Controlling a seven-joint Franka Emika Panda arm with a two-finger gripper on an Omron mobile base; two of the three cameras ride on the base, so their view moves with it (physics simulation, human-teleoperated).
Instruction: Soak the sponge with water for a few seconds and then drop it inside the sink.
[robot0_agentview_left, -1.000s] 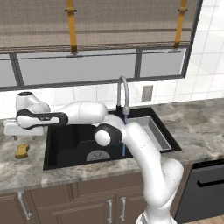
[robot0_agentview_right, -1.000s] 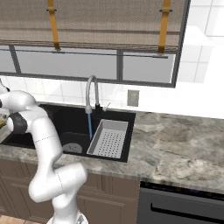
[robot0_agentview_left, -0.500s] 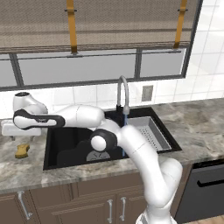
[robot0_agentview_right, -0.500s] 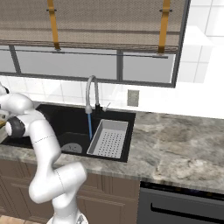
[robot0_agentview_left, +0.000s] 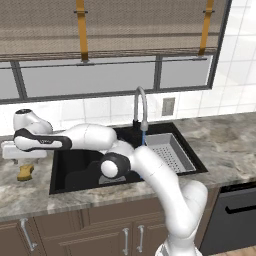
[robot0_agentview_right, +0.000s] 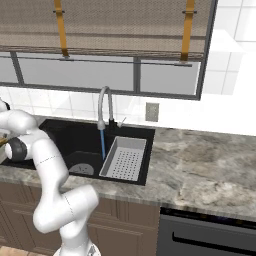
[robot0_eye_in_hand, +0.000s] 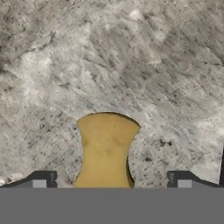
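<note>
**Open gripper poised over the sponge on the counter**

In the hand view, the gripper (robot0_eye_in_hand: 111, 181) points down at a grey marbled counter (robot0_eye_in_hand: 166, 78). Its two dark fingertips (robot0_eye_in_hand: 41, 179) stand wide apart, as open as they get, and hold nothing. Between them lies the sponge (robot0_eye_in_hand: 106, 148), yellow-orange with a pinched middle, its near end level with the tips and its far end reaching away from the hand. Neither tip is seen touching it.

From the left base view, the white arm (robot0_agentview_left: 150, 175) reaches far across to its left. The hand (robot0_agentview_left: 17, 150) hangs just above the sponge (robot0_agentview_left: 25, 172), which sits on the counter beside the left edge of the sink (robot0_agentview_left: 75, 165).

Farther along from the gripper, the black basin opens. A curved silver faucet (robot0_agentview_left: 140, 105) rises behind it. The water (robot0_agentview_left: 143, 137) falls from its spout as a thin blue stream. Beyond the stream, a grey perforated drainer tray (robot0_agentview_left: 170, 152) fills the far part of the basin. A window with a drawn blind (robot0_agentview_left: 125, 30) runs along the wall behind.
</note>
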